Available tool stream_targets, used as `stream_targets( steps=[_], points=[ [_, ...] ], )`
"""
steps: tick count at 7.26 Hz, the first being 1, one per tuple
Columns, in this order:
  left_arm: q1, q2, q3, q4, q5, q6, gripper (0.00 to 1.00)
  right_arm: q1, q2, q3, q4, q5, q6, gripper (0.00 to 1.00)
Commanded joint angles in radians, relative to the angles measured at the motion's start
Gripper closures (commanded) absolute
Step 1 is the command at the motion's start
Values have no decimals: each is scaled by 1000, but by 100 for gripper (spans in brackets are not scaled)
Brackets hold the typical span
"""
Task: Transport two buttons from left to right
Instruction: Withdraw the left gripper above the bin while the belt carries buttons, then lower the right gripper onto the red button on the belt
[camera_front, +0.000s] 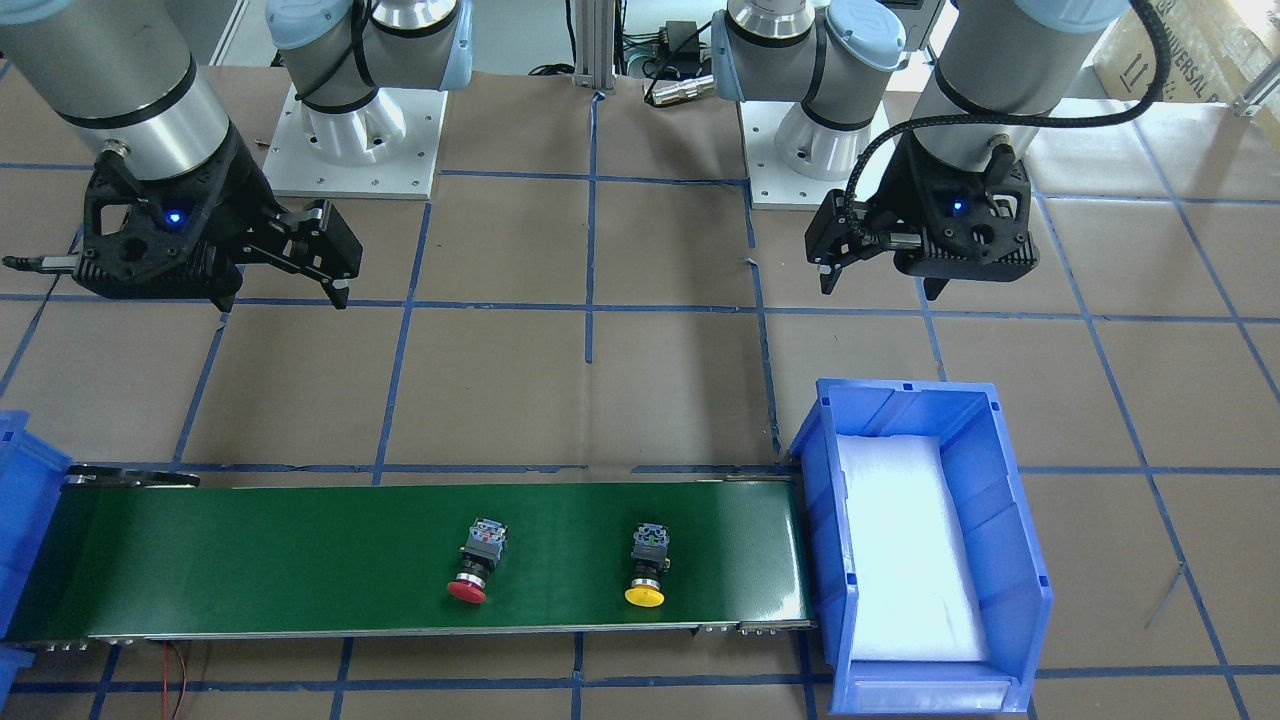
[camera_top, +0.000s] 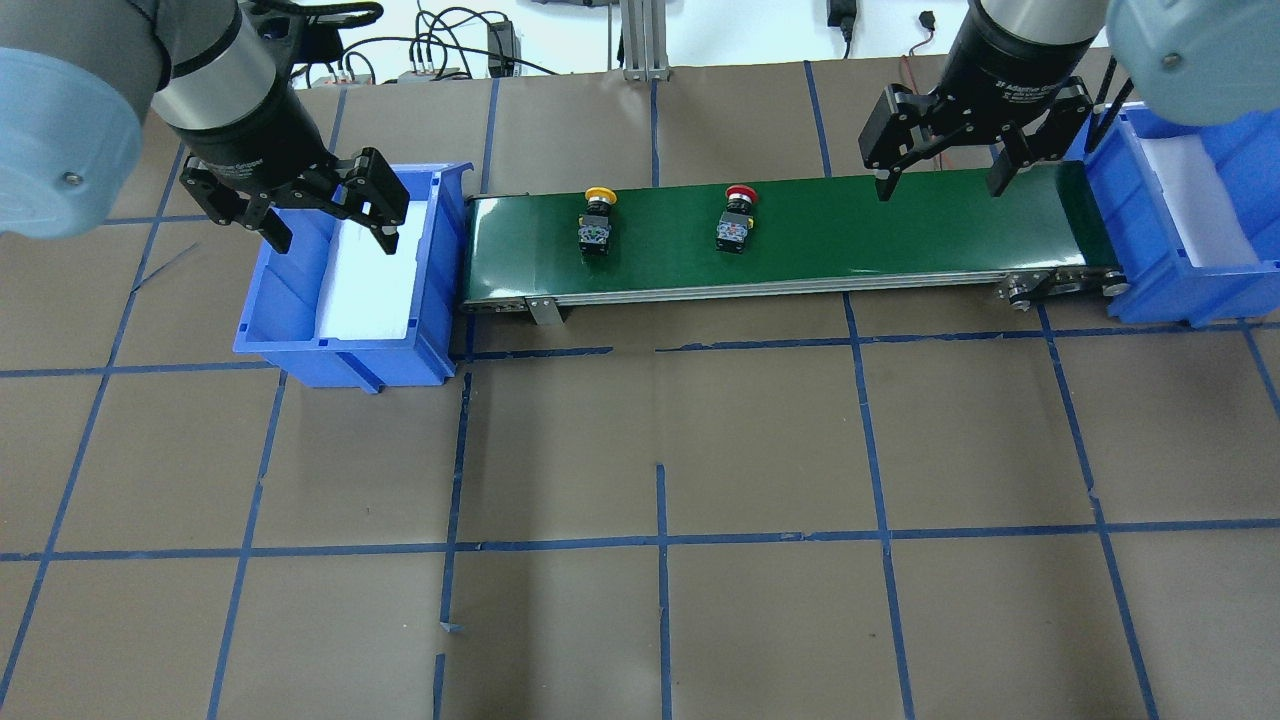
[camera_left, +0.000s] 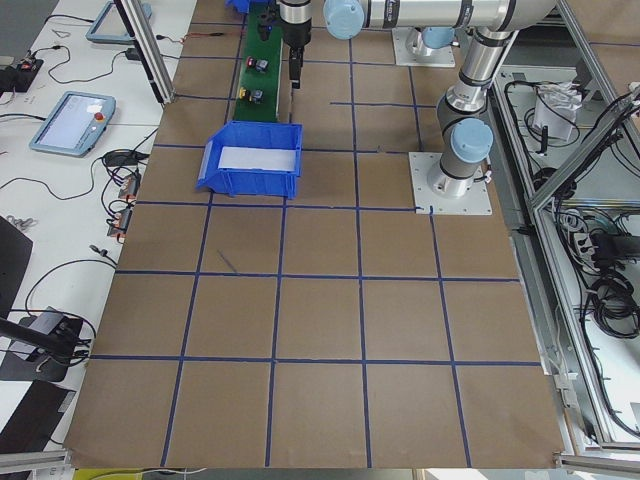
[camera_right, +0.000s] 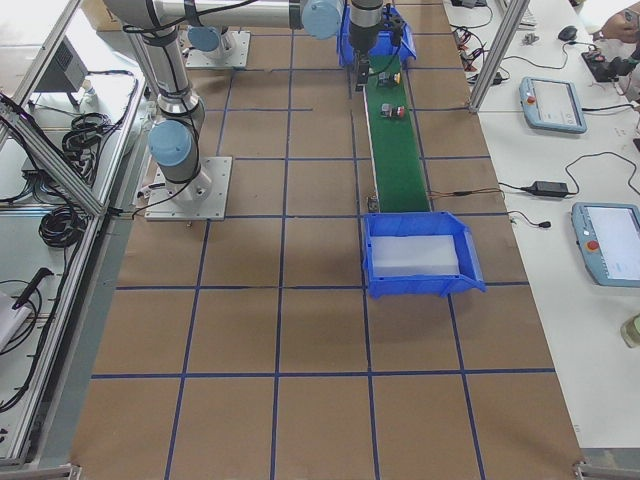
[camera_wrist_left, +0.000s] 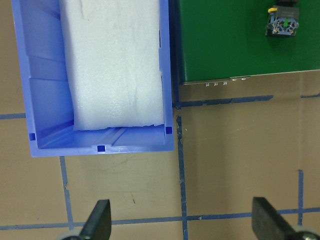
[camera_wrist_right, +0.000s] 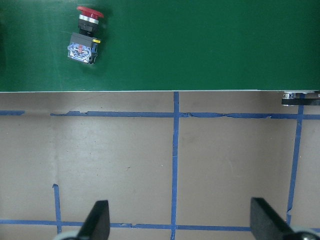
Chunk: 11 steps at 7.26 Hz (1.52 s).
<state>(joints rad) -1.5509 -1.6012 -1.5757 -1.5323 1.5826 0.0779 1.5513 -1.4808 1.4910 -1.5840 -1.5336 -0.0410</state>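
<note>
The yellow-capped button (camera_top: 597, 218) and the red-capped button (camera_top: 737, 218) lie on their sides on the green conveyor belt (camera_top: 900, 230), apart from each other. They also show in the front view, yellow (camera_front: 648, 565) and red (camera_front: 475, 565). My left gripper (camera_top: 334, 238) is open and empty above the left blue bin (camera_top: 270, 300); its wrist view shows the yellow button (camera_wrist_left: 282, 22) at the top right. My right gripper (camera_top: 940, 188) is open and empty above the table beside the belt's right part; its wrist view shows the red button (camera_wrist_right: 85, 35) at the top left.
The left bin holds a white foam pad (camera_top: 365, 270) and stands against the belt's left end. A second blue bin (camera_top: 1180, 250) with a foam pad stands at the belt's right end. The brown table (camera_top: 660, 450) carries a grid of blue tape.
</note>
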Motion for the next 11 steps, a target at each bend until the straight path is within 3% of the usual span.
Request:
stream_targets(
  steps=[1,4,6,11],
  points=[
    [0,3,-4,0,2,-1,0,0,0,-1,-1,4,1,0],
    [0,3,-3,0,0,-1,0,12,89,-3,-28,10,24,0],
    [0,-6,5,3,2,-1,0,56,190,3,-144,1,85,0],
    [0,-8,8,4,4,-1,0,62,231,51,-226,-3,79,0]
  ],
)
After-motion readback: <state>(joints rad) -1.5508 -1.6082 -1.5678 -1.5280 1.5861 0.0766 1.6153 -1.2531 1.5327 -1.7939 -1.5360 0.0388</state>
